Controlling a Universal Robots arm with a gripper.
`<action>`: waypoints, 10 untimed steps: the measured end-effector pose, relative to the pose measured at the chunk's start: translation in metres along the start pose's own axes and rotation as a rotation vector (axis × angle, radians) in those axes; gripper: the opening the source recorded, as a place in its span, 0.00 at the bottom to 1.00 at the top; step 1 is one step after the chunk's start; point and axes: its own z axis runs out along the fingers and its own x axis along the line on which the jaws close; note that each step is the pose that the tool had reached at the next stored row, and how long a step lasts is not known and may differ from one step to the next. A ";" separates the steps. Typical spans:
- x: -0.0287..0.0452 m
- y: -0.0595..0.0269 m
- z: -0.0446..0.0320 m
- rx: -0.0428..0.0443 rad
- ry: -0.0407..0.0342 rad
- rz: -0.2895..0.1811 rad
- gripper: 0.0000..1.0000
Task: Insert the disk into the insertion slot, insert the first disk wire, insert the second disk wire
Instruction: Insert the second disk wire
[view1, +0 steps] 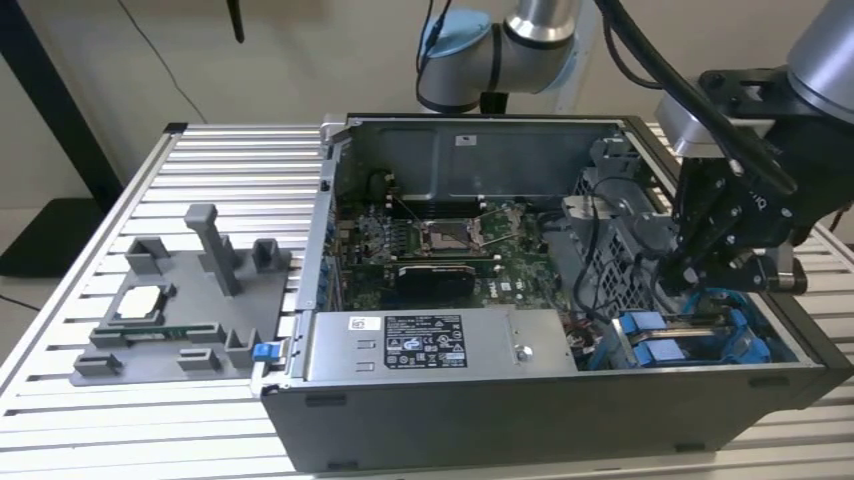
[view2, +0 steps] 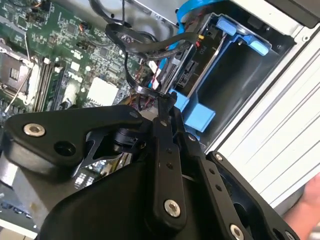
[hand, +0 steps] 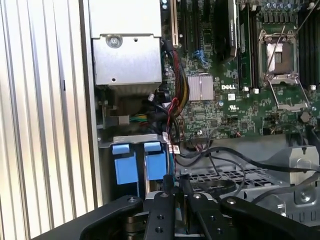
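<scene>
Disk (view2: 192, 65) sits in insertion slot (view2: 235, 60) at case corner, blue carrier around it. Gripper (view2: 162, 100) fingers closed narrow, pinching black wire (view2: 145, 90) just beside disk's connector end, disk directly ahead of fingertips.

Insertion slot (view1: 694, 340): glossy blue plastic rails, grey metal. Tool (view2: 165, 107): matt black metal.

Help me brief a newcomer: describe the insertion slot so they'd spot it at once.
Find the open computer case on the slatted table. From the grey labelled power-supply box, go toward the exterior view's right, to the case's corner. Unlike the grey metal around it, the insertion slot there has bright blue plastic tabs.
</scene>
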 end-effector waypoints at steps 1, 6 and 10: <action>0.0004 -0.0014 0.0010 -0.0002 0.0010 -0.002 0.00; 0.0041 -0.0080 0.0035 -0.0019 0.0020 -0.015 0.00; 0.0083 -0.0138 0.0060 -0.0027 0.0022 -0.020 0.00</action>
